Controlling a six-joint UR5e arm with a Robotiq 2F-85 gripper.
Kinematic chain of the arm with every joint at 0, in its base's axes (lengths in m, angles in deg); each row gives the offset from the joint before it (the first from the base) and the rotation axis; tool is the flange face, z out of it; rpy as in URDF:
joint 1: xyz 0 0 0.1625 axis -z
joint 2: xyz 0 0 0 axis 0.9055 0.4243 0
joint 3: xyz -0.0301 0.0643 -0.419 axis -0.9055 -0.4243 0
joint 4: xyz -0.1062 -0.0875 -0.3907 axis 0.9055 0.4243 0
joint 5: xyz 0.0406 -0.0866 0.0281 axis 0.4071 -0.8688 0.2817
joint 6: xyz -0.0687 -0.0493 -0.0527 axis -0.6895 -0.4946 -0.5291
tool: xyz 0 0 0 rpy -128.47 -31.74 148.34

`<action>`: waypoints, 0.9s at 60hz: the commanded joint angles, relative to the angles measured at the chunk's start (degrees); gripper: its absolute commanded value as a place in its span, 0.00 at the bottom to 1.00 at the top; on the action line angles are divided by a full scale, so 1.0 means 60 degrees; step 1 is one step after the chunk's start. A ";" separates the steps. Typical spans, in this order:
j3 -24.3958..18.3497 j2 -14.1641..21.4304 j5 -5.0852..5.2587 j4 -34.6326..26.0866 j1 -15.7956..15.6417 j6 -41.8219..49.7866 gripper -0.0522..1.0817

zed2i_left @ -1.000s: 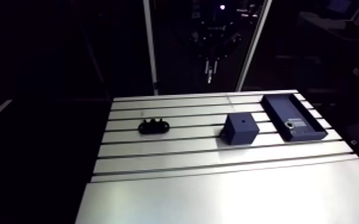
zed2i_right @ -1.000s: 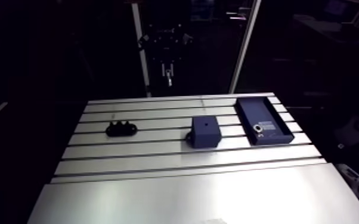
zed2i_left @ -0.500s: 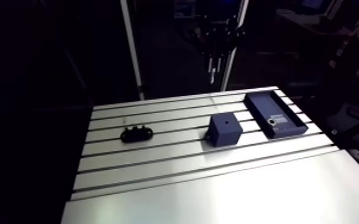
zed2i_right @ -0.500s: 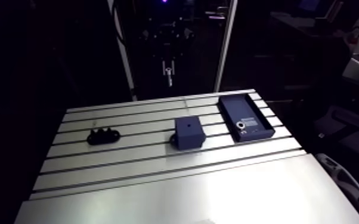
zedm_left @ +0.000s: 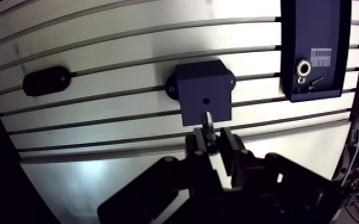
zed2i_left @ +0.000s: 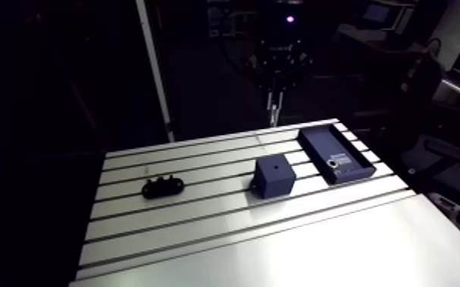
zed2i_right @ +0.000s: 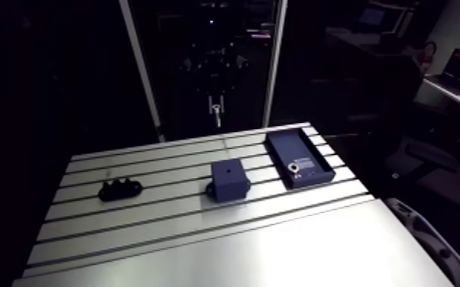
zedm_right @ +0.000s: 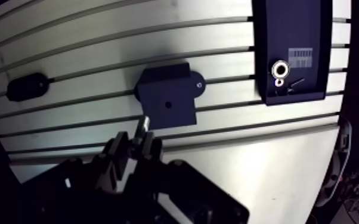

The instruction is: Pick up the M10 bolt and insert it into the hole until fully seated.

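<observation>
1. The M10 bolt (zedm_left: 207,121) is being pinched upright between the fingers of the gripper (zedm_left: 210,139), tip down, presumably for a straight insertion.
2. It is being held high above the table (zedm_left: 128,161), over the near edge of the block (zedm_left: 206,89), not yet lined up with the hole (zedm_left: 204,100).
3. The tray (zedm_left: 313,30) and the black holder (zedm_left: 46,81) are not being touched.

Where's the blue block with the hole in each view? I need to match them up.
Arm view: blue block mid-table, between the black fixture and the tray.
Wrist view: just ahead of the gripper, which holds the bolt.
Shared landmark: the tray beside the block.
</observation>
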 commanded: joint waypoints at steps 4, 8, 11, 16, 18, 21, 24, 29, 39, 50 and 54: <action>0.0421 0.0181 0.0018 0.0217 0.0302 -0.0041 1.00; 0.0542 0.0181 0.0002 0.0297 0.0316 -0.0043 1.00; 0.0669 0.0181 0.0001 0.0426 0.0344 -0.0055 1.00; 0.0776 0.0181 0.0000 0.0587 0.0346 -0.0056 1.00; 0.0808 0.0181 0.0001 0.0660 0.0346 -0.0056 1.00; 0.0869 0.0181 0.0001 0.0727 0.0346 -0.0056 1.00; 0.0912 0.0181 0.0014 0.0744 0.0346 -0.0043 1.00; 0.0997 0.0168 0.0014 0.0759 0.0334 -0.0041 1.00; 0.1219 0.0152 0.0016 0.1105 0.0346 -0.0041 1.00; 0.1366 0.0108 0.0031 0.1155 0.0346 -0.0056 1.00; 0.1412 0.0108 0.0031 0.1157 0.0359 -0.0056 1.00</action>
